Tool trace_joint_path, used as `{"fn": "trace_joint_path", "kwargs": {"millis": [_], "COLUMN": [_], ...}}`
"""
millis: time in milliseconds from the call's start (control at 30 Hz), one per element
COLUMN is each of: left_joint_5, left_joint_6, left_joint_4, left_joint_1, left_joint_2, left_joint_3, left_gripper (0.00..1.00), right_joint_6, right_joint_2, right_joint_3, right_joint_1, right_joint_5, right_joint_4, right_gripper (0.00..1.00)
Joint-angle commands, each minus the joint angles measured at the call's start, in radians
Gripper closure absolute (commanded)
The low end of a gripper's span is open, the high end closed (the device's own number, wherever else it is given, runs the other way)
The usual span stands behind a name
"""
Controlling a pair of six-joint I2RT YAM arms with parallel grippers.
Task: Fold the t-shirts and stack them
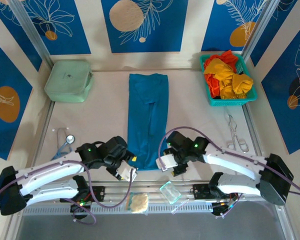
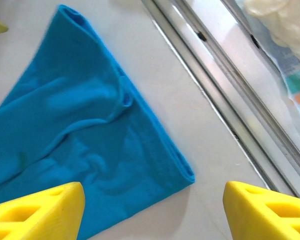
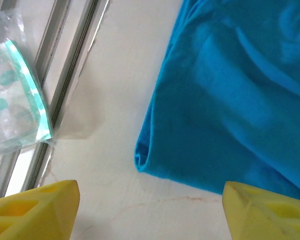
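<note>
Left gripper (image 2: 155, 210) — jaws wide, nothing held, poised over the near-left corner of the teal-blue t-shirt (image 1: 148, 115). Right gripper (image 3: 150, 210) — jaws wide, empty, over its near-right corner. Shirt: folded strip, long axis running straight away from both grippers, equally near each. Arms: low, elbows out, forearms angled inward toward the shirt's near hem.

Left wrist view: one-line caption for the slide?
Open left hand above a corner of the deep teal-blue cloth t-shirt, lying folded on the pale table beside a metal rail.
</note>
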Motion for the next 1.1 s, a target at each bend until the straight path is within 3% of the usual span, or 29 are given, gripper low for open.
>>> {"fn": "trace_joint_path", "kwargs": {"millis": [0, 200, 567, 767, 1067], "left_joint_5": [0.072, 0.08, 0.022, -0.021, -0.04], "left_joint_6": [0.02, 0.039, 0.052, 0.06, 0.088], "left_joint_4": [0.054, 0.072, 0.13, 0.196, 0.217], "left_joint_1": [-0.008, -0.006, 0.006, 0.056, 0.149], "left_joint_2": [0.056, 0.136, 0.234, 0.311, 0.395], "left_joint_3": [-0.024, -0.048, -0.085, -0.068, -0.015], "left_gripper": [0.29, 0.35, 0.33, 0.34, 0.39], "right_joint_6": [-0.044, -0.078, -0.091, -0.065, -0.045], "right_joint_2": [0.063, 0.167, 0.267, 0.304, 0.309], "right_joint_3": [0.025, 0.038, 0.056, 0.063, 0.036], "right_joint_1": [0.015, 0.025, 0.025, 0.034, 0.039], "right_joint_5": [0.008, 0.03, 0.039, 0.038, 0.039], "right_joint_4": [0.051, 0.073, 0.117, 0.136, 0.142], "right_gripper": [0.26, 0.29, 0.36, 0.43, 0.46]}}
